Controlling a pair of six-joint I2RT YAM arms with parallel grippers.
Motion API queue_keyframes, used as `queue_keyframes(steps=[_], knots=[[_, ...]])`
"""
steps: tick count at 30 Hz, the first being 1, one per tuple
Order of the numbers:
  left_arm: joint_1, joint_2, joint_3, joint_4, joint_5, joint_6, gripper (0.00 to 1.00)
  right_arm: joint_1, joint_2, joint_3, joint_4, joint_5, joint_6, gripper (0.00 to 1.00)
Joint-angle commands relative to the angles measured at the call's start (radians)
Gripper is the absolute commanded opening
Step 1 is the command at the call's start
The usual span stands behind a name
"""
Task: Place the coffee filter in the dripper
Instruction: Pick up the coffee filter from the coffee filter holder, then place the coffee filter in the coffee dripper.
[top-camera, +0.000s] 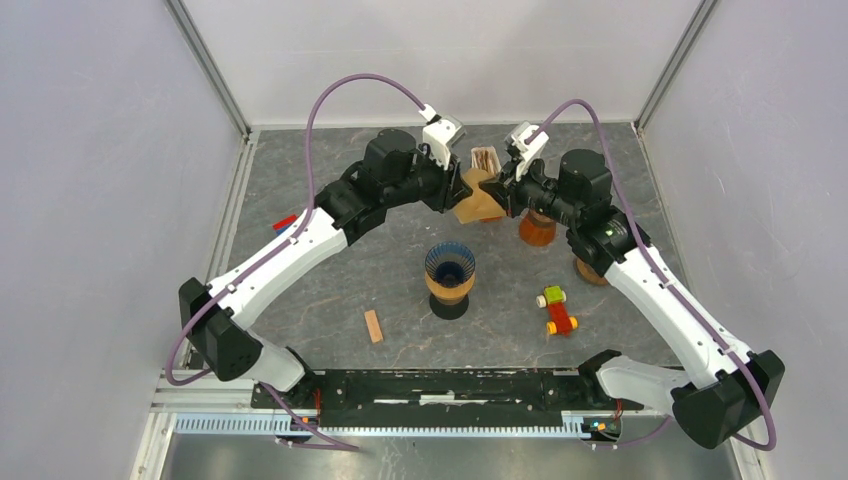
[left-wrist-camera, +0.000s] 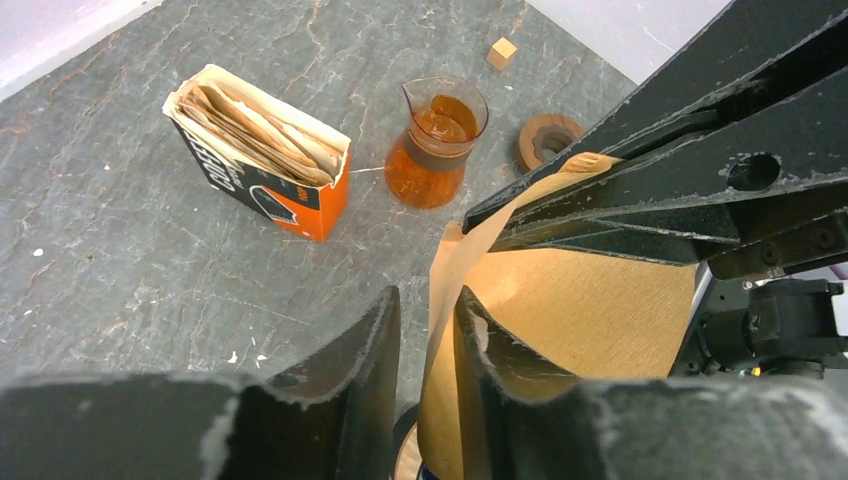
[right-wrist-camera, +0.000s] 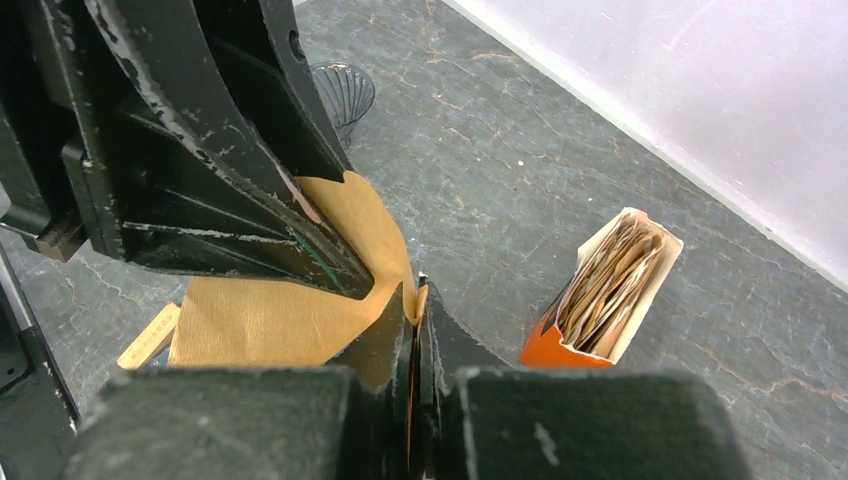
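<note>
A brown paper coffee filter (top-camera: 478, 205) hangs in the air at the back centre, between both grippers. My right gripper (top-camera: 497, 185) is shut on one edge of it, clearly so in the right wrist view (right-wrist-camera: 420, 290). My left gripper (top-camera: 462, 190) stands slightly open (left-wrist-camera: 425, 300): one finger is inside the filter (left-wrist-camera: 590, 310), the other outside with a gap to the paper. The dripper (top-camera: 450, 265), a dark ribbed cone on a wooden stand, sits on the table below and nearer; it also shows in the right wrist view (right-wrist-camera: 343, 92).
An orange box of filters (top-camera: 485, 160) stands behind the grippers. An amber glass carafe (top-camera: 537, 228) and a wooden ring (left-wrist-camera: 548, 138) sit to the right. A wooden block (top-camera: 373, 326) and a red and yellow toy (top-camera: 557, 310) lie near the front.
</note>
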Motion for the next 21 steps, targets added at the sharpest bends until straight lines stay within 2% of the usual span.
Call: queue_keyframes(steps=[1,3,5,6,7,9,10,13,14,18,21], knots=[[-0.004,-0.005,0.002,0.05,0.004,0.045,0.27,-0.003,0.0,0.031,0.034,0.003,0.016,0.05],[-0.004,-0.006,0.004,0.046,0.001,0.057,0.21,-0.003,0.003,0.033,0.032,0.002,0.015,0.04],[-0.003,-0.009,0.005,0.046,0.002,0.075,0.2,-0.003,0.005,0.032,0.034,-0.008,0.021,0.02],[-0.004,-0.012,0.005,0.046,0.006,0.09,0.23,-0.003,0.005,0.032,0.034,-0.014,0.023,0.01],[-0.004,-0.017,0.006,0.045,0.017,0.119,0.33,-0.004,0.005,0.033,0.035,-0.016,0.026,0.0],[-0.003,-0.036,0.006,0.035,0.047,0.184,0.61,-0.004,0.007,0.037,0.028,-0.022,0.027,0.0],[-0.003,-0.052,0.004,0.023,0.063,0.215,0.72,-0.003,0.004,0.037,0.028,-0.027,0.029,0.0],[0.007,-0.102,0.016,-0.038,0.116,0.29,0.96,-0.003,-0.002,0.028,0.027,-0.064,0.037,0.0],[0.018,-0.113,0.029,-0.067,0.154,0.308,0.99,-0.004,-0.002,0.022,0.031,-0.097,0.039,0.0],[0.064,-0.151,0.105,-0.202,0.266,0.403,1.0,0.004,-0.001,-0.025,0.071,-0.251,0.109,0.0],[0.081,-0.175,0.147,-0.32,0.312,0.525,1.0,0.033,0.003,-0.04,0.06,-0.307,0.1,0.0]])
